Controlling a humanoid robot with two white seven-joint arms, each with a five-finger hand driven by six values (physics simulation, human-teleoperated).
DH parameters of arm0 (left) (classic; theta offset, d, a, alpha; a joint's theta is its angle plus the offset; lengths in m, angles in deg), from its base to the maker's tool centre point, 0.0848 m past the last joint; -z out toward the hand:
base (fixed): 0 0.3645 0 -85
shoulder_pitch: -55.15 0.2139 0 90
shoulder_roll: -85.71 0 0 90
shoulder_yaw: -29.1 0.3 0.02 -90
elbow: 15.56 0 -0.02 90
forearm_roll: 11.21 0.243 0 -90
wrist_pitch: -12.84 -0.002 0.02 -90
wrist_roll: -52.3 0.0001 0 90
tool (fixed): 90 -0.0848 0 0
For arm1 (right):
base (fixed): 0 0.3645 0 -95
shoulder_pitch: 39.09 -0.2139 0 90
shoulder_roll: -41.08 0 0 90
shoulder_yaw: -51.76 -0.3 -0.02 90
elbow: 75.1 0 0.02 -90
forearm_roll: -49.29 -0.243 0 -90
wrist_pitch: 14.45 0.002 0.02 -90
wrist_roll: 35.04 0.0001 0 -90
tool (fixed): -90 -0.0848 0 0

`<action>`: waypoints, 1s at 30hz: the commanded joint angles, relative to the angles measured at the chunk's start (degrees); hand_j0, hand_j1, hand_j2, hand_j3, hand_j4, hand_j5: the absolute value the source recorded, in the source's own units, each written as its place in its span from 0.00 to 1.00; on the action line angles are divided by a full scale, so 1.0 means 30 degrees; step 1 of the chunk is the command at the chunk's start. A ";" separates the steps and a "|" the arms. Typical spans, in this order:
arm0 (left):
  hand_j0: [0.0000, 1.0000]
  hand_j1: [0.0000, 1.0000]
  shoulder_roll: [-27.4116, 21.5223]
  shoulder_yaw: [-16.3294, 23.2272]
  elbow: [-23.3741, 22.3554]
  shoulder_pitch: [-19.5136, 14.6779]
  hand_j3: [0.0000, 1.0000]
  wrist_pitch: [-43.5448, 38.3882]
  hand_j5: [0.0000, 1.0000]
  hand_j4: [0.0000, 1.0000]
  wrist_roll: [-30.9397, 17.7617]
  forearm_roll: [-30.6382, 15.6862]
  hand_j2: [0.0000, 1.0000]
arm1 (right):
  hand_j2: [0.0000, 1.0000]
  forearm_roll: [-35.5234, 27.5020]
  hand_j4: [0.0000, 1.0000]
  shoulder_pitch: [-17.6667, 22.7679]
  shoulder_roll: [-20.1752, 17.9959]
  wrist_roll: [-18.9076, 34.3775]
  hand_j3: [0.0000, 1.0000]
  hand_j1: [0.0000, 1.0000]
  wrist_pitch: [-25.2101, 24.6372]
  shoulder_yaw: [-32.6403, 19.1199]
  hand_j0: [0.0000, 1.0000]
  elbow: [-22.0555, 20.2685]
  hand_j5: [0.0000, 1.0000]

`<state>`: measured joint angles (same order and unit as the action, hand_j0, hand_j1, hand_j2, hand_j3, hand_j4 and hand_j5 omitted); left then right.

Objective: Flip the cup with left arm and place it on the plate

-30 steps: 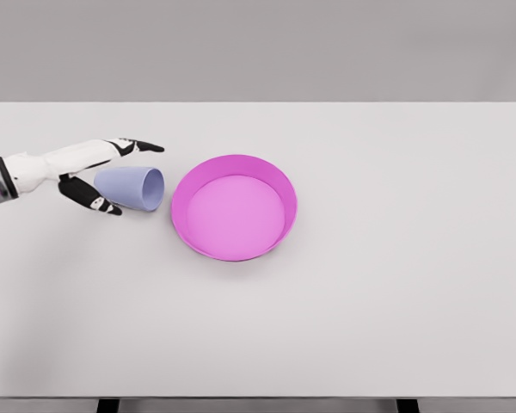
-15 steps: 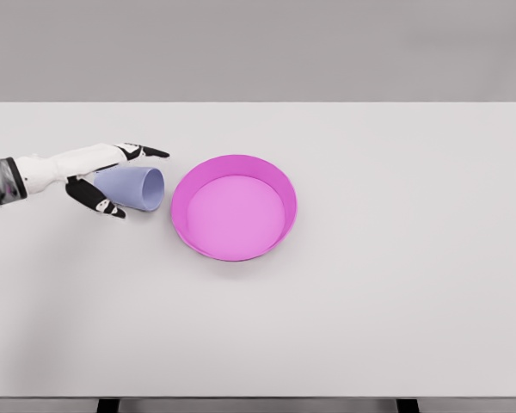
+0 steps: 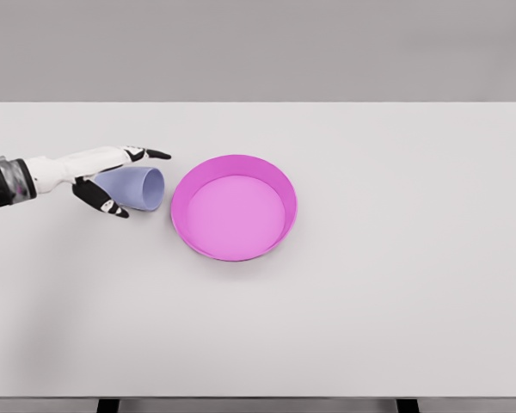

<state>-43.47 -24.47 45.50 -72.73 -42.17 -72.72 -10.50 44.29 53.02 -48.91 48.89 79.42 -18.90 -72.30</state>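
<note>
Cup (image 3: 136, 187) seen lying on its side on desk (image 3: 370, 301), mouth towards plate (image 3: 234, 206). Left robot hand (image 3: 103, 176) placed around cup; full grasp cannot be told.

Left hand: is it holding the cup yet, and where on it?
Cannot tell for sure: the left hand straddles the base end of the cup, which lies on its side, fingers above, thumb below; firm contact isn't visible.

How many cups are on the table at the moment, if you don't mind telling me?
1. The cup lies on its side near the table's left edge, just left of the pink plate, between the left hand's fingers. None appears hidden.
</note>
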 commanded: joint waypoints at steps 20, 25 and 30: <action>0.66 0.66 0.0376 -0.0072 -0.0607 0.0029 0.66 -0.1584 0.66 0.66 0.0007 -0.0148 0.66 | 1.00 -0.0004 1.00 0.0000 -0.0004 0.0002 1.00 1.00 0.0001 -0.0001 1.00 0.0004 1.00; 0.66 0.66 0.0112 -0.0160 -0.0402 0.0088 0.66 -0.1321 0.66 0.66 0.0007 -0.2374 0.66 | 1.00 -0.0004 1.00 0.0000 -0.0004 0.0002 1.00 1.00 0.0001 -0.0001 1.00 0.0004 1.00; 0.64 0.64 -0.0093 -0.0336 -0.0315 0.0117 0.64 -0.0472 0.64 0.64 0.0007 -0.4512 0.64 | 1.00 -0.0004 1.00 0.0000 -0.0004 0.0002 1.00 1.00 0.0001 -0.0001 1.00 0.0004 1.00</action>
<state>-43.48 -25.24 44.38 -72.46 -44.66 -72.72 -20.81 44.29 53.02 -48.91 48.89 79.42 -18.90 -72.30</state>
